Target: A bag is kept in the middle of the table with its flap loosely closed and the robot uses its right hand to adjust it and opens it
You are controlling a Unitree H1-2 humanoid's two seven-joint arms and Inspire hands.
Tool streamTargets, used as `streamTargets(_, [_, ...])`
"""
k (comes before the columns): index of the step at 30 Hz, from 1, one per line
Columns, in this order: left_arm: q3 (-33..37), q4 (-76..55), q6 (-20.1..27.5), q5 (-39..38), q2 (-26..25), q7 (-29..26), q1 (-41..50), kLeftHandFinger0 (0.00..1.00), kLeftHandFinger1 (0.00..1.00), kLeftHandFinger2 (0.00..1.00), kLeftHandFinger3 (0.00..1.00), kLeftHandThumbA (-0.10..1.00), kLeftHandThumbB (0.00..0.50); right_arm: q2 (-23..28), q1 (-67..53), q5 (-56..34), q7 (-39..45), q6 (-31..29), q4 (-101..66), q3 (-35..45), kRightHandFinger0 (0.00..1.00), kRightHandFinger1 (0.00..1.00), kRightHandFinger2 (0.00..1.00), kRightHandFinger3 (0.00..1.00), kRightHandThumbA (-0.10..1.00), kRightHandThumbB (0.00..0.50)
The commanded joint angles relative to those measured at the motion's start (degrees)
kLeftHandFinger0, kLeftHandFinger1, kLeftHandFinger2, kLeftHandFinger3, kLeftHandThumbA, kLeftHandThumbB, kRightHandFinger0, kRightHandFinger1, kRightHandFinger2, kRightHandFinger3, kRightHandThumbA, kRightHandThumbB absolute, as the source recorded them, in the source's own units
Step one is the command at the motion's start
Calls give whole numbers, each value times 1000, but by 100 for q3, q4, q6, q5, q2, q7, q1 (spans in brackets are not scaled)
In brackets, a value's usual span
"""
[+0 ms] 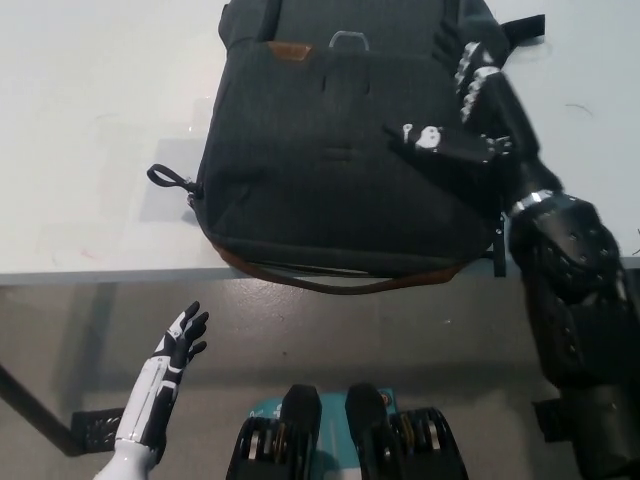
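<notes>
A dark grey backpack [330, 170] lies flat on the white table [90, 130], its brown-trimmed bottom edge at the table's front. A metal latch [348, 40] and a small brown tag [288, 49] show near the top of its flap. My black right hand [470, 110] is stretched over the bag's right side, fingers spread apart and holding nothing. I cannot tell whether it touches the fabric. My white left hand [180, 345] hangs below the table's front edge at lower left, fingers apart and empty.
A black strap loop [170, 180] sticks out on the bag's left side. Black buckles and straps [512, 170] lie on the table to the bag's right. The table's front edge [100, 275] runs across the picture, with grey floor below.
</notes>
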State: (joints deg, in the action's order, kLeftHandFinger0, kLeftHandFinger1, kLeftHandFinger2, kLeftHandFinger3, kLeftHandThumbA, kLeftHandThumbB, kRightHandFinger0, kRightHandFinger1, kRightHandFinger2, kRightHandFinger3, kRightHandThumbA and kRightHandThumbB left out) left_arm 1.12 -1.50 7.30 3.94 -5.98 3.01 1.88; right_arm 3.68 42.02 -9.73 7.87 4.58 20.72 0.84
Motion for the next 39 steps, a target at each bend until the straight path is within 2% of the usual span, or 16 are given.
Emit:
streamTargets(1, [20, -76, 140, 23, -88, 52, -67, 1000, 1000, 1000, 1000, 1000, 52, -152, 371, -295, 388, -150, 329, 0, 1000, 1000, 1000, 1000, 1000, 317])
streamTargets(7, [29, -70, 140, 65, -122, 55, -120, 1000, 1000, 1000, 1000, 1000, 56, -185, 221, -339, 615, -197, 416, -100, 1000, 1000, 1000, 1000, 1000, 363])
streamTargets(11, [27, -75, 119, 9, -137, 84, -145, 1000, 1000, 1000, 1000, 1000, 55, -228, 29, -393, 594, -1, 165, -81, 1000, 1000, 1000, 1000, 1000, 333])
streamTargets(12, [32, -64, 141, 46, -148, 69, -156, 1000, 1000, 1000, 1000, 1000, 47, -245, -14, -366, 465, 132, 78, -43, 1000, 1000, 1000, 1000, 958, 328])
streamTargets(13, [35, -59, 151, 60, -152, 62, -161, 1000, 1000, 1000, 1000, 1000, 46, -251, -24, -355, 417, 177, 52, -29, 912, 958, 1000, 1000, 912, 327])
streamTargets(14, [35, -49, 158, 67, -152, 53, -171, 1000, 1000, 1000, 1000, 1000, 46, -331, -32, -533, 359, 254, 41, 113, 582, 644, 719, 791, 627, 299])
streamTargets(16, [34, -53, 150, 45, -148, 53, -177, 1000, 1000, 1000, 1000, 1000, 57, -390, -51, -306, 109, -19, 90, 151, 105, 263, 392, 327, 183, 267])
streamTargets(17, [34, -57, 148, 40, -147, 54, -175, 1000, 1000, 1000, 1000, 1000, 59, -399, -56, -258, 66, -37, 85, 156, 58, 273, 472, 359, 94, 263])
streamTargets(18, [34, -46, 163, 47, -148, 49, -180, 1000, 1000, 1000, 1000, 1000, 61, -418, -92, -184, -14, -70, 11, 155, 2, 238, 501, 374, -92, 255])
streamTargets(19, [33, -57, 117, 53, -162, 58, -210, 1000, 1000, 1000, 1000, 1000, 60, -388, -124, -35, -137, 115, -213, 106, 0, 283, 549, 504, -100, 193])
streamTargets(20, [33, -56, 108, 49, -163, 60, -227, 1000, 1000, 1000, 1000, 1000, 60, -374, -122, -9, -161, 174, -269, 97, 0, 280, 547, 575, -100, 174])
streamTargets(22, [32, -46, 127, 67, -168, 51, -244, 1000, 1000, 1000, 1000, 1000, 63, -341, -145, -2, -157, 351, -453, 64, 0, 236, 521, 639, -100, 139])
streamTargets(25, [33, -40, 122, 54, -166, 54, -249, 1000, 1000, 1000, 1000, 1000, 59, -329, -170, -63, -79, 400, -538, 65, 0, 263, 615, 736, -100, 114])
streamTargets(29, [31, -7, 140, 75, -184, 49, -314, 1000, 1000, 1000, 1000, 1000, 46, -321, -123, -131, -65, 475, -502, 109, 0, 290, 668, 750, -100, 100])
streamTargets(34, [22, -6, 69, 106, -204, 38, -363, 1000, 1000, 1000, 1000, 1000, 51, -327, -116, -147, -73, 416, -441, 145, 0, 309, 680, 745, -100, 107])
streamTargets(39, [26, -44, 21, 73, -213, 63, -406, 1000, 1000, 1000, 1000, 1000, 30, -311, -279, -98, -82, 343, -770, 122, 0, 331, 682, 700, -100, 108])
